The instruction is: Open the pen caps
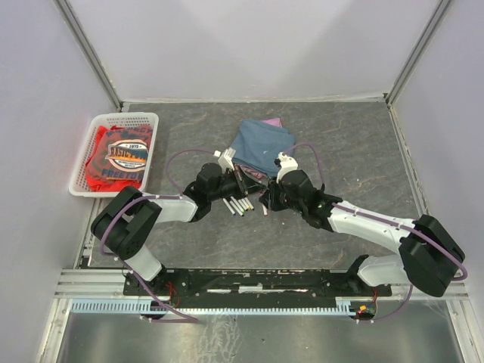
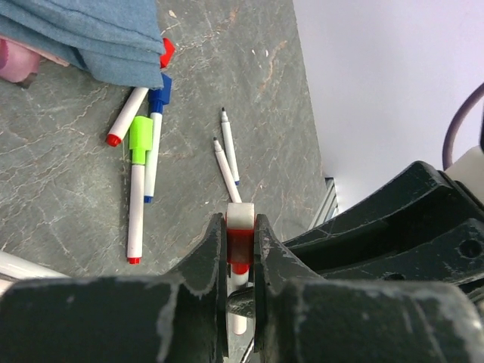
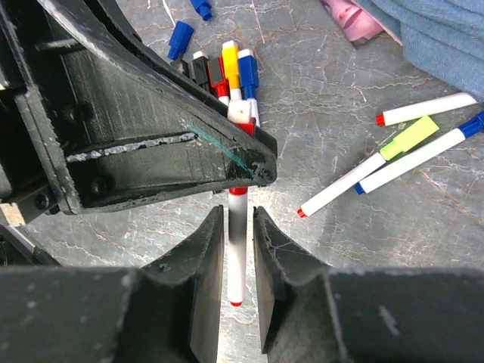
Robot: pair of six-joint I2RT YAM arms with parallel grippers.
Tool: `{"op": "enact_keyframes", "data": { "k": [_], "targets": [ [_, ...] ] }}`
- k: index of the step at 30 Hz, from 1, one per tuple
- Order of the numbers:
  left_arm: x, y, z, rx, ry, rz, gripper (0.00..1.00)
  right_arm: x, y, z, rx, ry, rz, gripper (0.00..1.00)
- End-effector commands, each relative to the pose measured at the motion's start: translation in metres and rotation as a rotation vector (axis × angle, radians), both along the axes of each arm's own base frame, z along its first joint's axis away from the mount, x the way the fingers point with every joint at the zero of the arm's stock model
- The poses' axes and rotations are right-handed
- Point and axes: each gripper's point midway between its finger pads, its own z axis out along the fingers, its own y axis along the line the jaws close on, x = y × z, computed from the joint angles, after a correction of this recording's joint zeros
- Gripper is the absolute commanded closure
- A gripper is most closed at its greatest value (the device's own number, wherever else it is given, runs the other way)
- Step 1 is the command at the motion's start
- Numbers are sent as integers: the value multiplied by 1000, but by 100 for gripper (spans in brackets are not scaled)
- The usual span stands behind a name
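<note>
My left gripper (image 2: 241, 240) is shut on the red cap (image 2: 240, 248) of a white-barrelled pen (image 3: 237, 253), well above the table. In the right wrist view that pen's barrel hangs between the fingers of my right gripper (image 3: 238, 227), which stands slightly open with a thin gap on each side. The two grippers meet at mid-table, left gripper (image 1: 245, 187) against right gripper (image 1: 268, 198). More pens lie near: a green-capped one (image 2: 139, 170), a blue-capped one (image 2: 156, 125) and two uncapped ones (image 2: 228, 160). A cluster of yellow, blue, black and red caps (image 3: 229, 66) sits beyond the left finger (image 3: 151, 136).
A folded blue cloth (image 1: 261, 144) lies just behind the grippers, with something pink (image 3: 346, 15) under its edge. A white basket (image 1: 82, 170) holding a red printed cloth stands at the left. Loose blue caps (image 3: 180, 39) lie on the grey table.
</note>
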Motion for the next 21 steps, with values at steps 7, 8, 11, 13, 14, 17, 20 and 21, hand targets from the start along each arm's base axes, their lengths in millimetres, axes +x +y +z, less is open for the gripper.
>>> {"op": "enact_keyframes", "data": {
  "k": [7,8,11,13,14,17,20,21],
  "targets": [
    [1,-13,49,-118,-116,-58,97,0,10,13,76,-27,32,87],
    [1,-13,49,-120,-118,-59,97,0,9,12,75,-27,28,97],
    [10,-10,49,-126,-107,-12,97,3,3,4,25,-17,10,99],
    [25,-7,44,-108,-90,59,97,8,-4,-6,-47,-10,-15,99],
    [35,-5,40,-88,-79,104,97,14,-12,-16,-107,-6,-50,99],
    [65,1,30,16,-75,271,97,21,-33,-34,-288,-14,-128,99],
    [84,12,23,96,-82,417,97,27,-48,-40,-384,-46,-202,99],
    [88,13,24,93,-82,439,97,28,-53,-41,-406,-54,-219,99]
  ]
}}
